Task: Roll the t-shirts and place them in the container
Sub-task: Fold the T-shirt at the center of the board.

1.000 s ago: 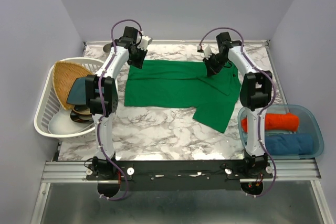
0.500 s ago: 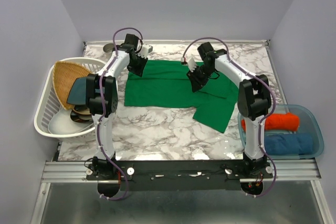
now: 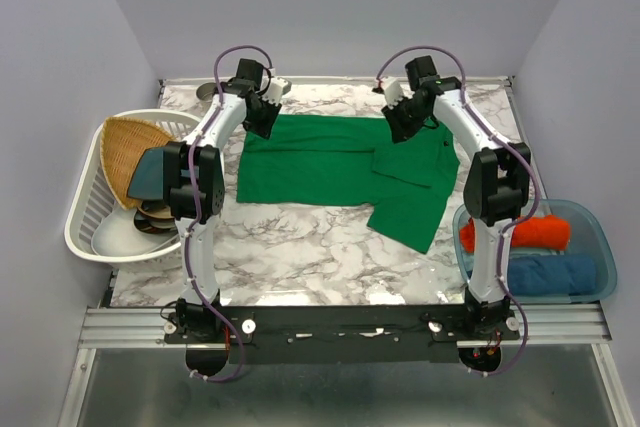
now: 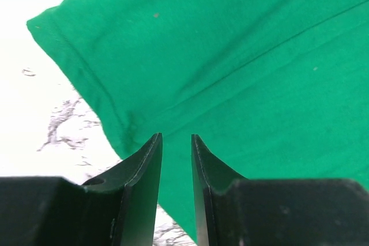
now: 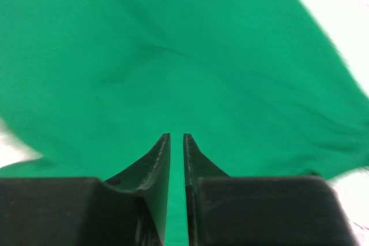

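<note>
marble table (image 3: 300, 247); bin (image 3: 604, 247) holds orange roll (image 3: 530, 232), blue roll (image 3: 545, 274); basket (image 3: 80, 215) holds wicker tray (image 3: 125, 152).

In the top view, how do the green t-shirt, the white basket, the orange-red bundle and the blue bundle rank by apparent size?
Largest: green t-shirt.
Then: white basket.
Last: orange-red bundle and blue bundle, which look alike, so unranked.

**Top view:** you look down from above and behind the arm bases, facing the far wall, with the whole surface (image 3: 300, 247) in frame.

**Left wrist view:** you look from close range along the left claw (image 4: 176, 136) onto the far-left edge of the green t-shirt (image 4: 248, 56).

**Right wrist view:** you look closely past the right claw (image 5: 176, 135) onto the shirt's far-right part.

All three views share that shirt.
</note>
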### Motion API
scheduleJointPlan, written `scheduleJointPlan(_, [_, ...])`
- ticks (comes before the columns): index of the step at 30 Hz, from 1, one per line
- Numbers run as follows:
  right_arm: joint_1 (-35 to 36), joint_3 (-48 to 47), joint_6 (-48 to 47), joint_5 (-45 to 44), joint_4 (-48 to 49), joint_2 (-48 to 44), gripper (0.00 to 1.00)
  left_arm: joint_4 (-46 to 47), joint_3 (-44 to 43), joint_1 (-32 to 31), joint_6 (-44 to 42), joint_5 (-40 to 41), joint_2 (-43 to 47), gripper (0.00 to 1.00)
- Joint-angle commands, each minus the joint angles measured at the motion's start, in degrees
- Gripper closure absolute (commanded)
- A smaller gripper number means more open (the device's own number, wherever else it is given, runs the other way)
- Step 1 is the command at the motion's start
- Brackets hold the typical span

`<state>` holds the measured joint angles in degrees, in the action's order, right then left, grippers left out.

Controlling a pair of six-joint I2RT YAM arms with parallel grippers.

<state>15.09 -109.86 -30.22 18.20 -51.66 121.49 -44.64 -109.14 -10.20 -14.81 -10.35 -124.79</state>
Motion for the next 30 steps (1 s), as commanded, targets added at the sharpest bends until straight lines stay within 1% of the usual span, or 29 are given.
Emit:
scheduleJointPlan(1, [-4.28,-3.43,-2.12,-12.55,3.57,4.97,0.82,-0.45,-1.42,0.35,-3.03,4.36,-2.47,0.66])
scheduleJointPlan(3, [-5.24,-4.04,-4.31,-16.34,5.33,5.59,0.88,-0.53,-2.39,0.35,-3.47,5.51,-3.79,0.67])
scheduleJointPlan(6, [-6.3,-5.44,-6.6,-19.32,6.83,6.82,0.91,-1.67,-4.5,0.44,-3.56,6.48,-5.9,0.69])
scheduleJointPlan(9, [-7.0,-6.24,-8.27,-19.6,6.75,7.88,0.92,-2.47,-5.47,0.44,-3.39,6.66,-7.04,0.71])
scheduleJointPlan(14, [-7.53,-5.71,-10.03,-21.0,8.33,9.81,0.91,-1.94,-4.59,0.44,-3.56,8.85,-8.27,0.69])
scheduleJointPlan(18, [-7.97,-9.39,-9.6,-22.15,7.19,13.5,0.91,-2.38,-4.68,0.44,-3.3,9.56,-8.37,0.69])
scheduleJointPlan(20, [-8.41,-11.15,-8.55,-20.67,5.69,12.55,0.91,-2.03,-4.5,0.44,-2.43,8.6,-5.57,0.67])
scheduleJointPlan(21, [-8.85,-9.86,-7.93,-19.87,5.95,11.24,0.91,-1.77,-4.24,0.44,-2.16,7.72,-4.24,0.66])
scheduleJointPlan(22, [-9.03,-8.02,-8.19,-18.65,7.0,6.79,0.9,-1.24,-3.89,0.44,-1.98,7.02,-2.93,0.64])
scheduleJointPlan(23, [-9.03,-5.74,-9.24,-13.85,7.18,4.22,0.87,-1.15,-3.28,0.44,-1.63,5.36,-0.39,0.63])
scheduleJointPlan(24, [-8.94,0.47,-11.77,-11.1,7.36,1.06,0.78,-1.24,-2.92,0.44,-1.37,4.73,0.77,0.62])
scheduleJointPlan(25, [-8.94,3.83,-13.27,-7.77,7.62,-2.02,0.72,-1.5,-2.48,0.35,-1.19,4.2,1.74,0.58])
scheduleJointPlan(26, [-8.94,7.35,-15.29,-0.6,7.45,-8.66,0.66,-1.93,-1.96,0.27,-1.1,3.24,3.31,0.55])
scheduleJointPlan(27, [-8.68,11.3,-20.44,2.69,6.75,-11.69,0.57,-2.46,-1.69,0.26,-1.01,2.88,4.02,0.53])
scheduleJointPlan(28, [-8.24,17.86,-23.63,5.51,4.14,-14.5,0.53,-2.99,-1.08,0.09,-0.75,2.7,4.64,0.47])
scheduleJointPlan(29, [-7.8,21.5,-26.97,7.62,2.28,-20.18,0.51,-3.08,0.41,-0.17,-0.75,2.62,5.86,0.44])
scheduleJointPlan(30, [-6.06,24.67,-33.53,9.64,0.52,-22.68,0.44,-3.34,1.29,-0.35,-1.44,3.31,6.4,0.42])
